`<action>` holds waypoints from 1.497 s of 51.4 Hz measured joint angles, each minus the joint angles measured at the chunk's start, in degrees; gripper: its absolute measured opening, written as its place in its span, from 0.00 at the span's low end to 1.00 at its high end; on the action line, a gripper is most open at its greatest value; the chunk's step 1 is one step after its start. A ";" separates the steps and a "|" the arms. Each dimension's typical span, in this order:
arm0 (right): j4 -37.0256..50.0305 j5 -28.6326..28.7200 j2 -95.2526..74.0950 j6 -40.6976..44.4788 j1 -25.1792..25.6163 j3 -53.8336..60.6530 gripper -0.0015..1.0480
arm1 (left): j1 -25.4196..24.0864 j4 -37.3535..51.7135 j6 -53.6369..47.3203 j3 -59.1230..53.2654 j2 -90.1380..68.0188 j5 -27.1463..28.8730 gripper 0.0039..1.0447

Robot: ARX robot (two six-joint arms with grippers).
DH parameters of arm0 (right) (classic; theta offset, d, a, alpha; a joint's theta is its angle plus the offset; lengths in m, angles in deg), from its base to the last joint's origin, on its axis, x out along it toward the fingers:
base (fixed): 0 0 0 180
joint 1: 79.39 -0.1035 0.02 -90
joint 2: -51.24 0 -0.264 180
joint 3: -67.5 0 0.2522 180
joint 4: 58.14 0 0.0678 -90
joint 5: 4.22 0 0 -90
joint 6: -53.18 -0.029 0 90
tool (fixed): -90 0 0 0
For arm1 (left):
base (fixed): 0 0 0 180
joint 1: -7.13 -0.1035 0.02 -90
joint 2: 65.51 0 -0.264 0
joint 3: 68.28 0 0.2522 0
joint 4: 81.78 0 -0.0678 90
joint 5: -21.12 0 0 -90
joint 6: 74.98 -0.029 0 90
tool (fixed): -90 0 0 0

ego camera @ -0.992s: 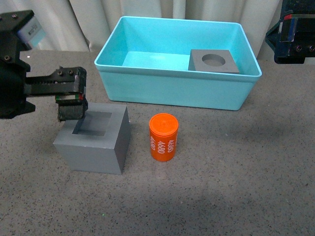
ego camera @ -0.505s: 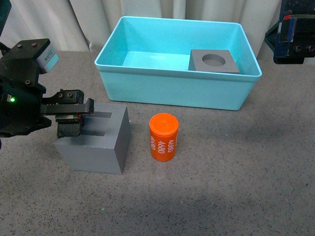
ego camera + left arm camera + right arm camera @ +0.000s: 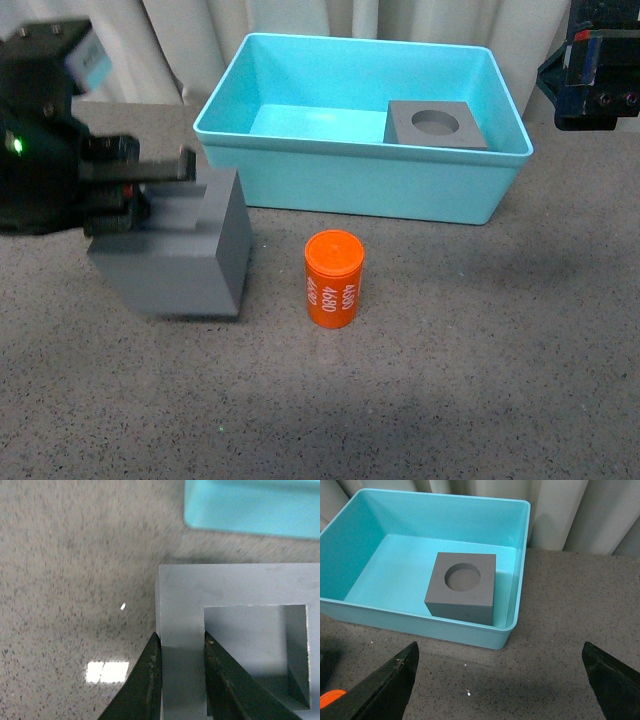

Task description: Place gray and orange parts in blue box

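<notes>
My left gripper (image 3: 135, 195) is shut on one wall of the gray cube with the square recess (image 3: 190, 255). One finger sits inside the recess and the other outside, as the left wrist view shows (image 3: 181, 636). The cube (image 3: 230, 587) hangs tilted just above the table, left of the blue box (image 3: 360, 150). The gray cube with the round recess (image 3: 435, 125) lies inside the box at its right end (image 3: 462, 587). The orange cylinder (image 3: 333, 280) stands upright on the table in front of the box. My right gripper (image 3: 500, 650) is open and holds nothing, hovering over the table by the box's right end.
The right arm (image 3: 600, 80) hangs at the upper right, above the box's right corner. A pale curtain (image 3: 300, 15) runs behind the box. The table is a speckled gray surface (image 3: 480, 380).
The left gripper has risen with the square-recess cube, which has left the table, tilted and shifted slightly left. The right arm, the cylinder and the box have not moved.
</notes>
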 joint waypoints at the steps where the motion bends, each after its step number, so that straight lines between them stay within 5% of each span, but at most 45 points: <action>1: 0.00 0.00 0.00 0.00 0.00 0.00 0.91 | 0.24 -0.17 0.20 0.68 0.72 -0.07 0.17; 31: 0.00 0.00 0.00 0.00 0.00 0.00 0.91 | 3.34 -0.83 1.42 29.99 -13.07 -0.04 0.17; 77: 0.00 0.00 0.00 0.00 -0.07 0.00 0.91 | 0.98 -4.81 -1.07 42.18 -30.56 0.85 0.17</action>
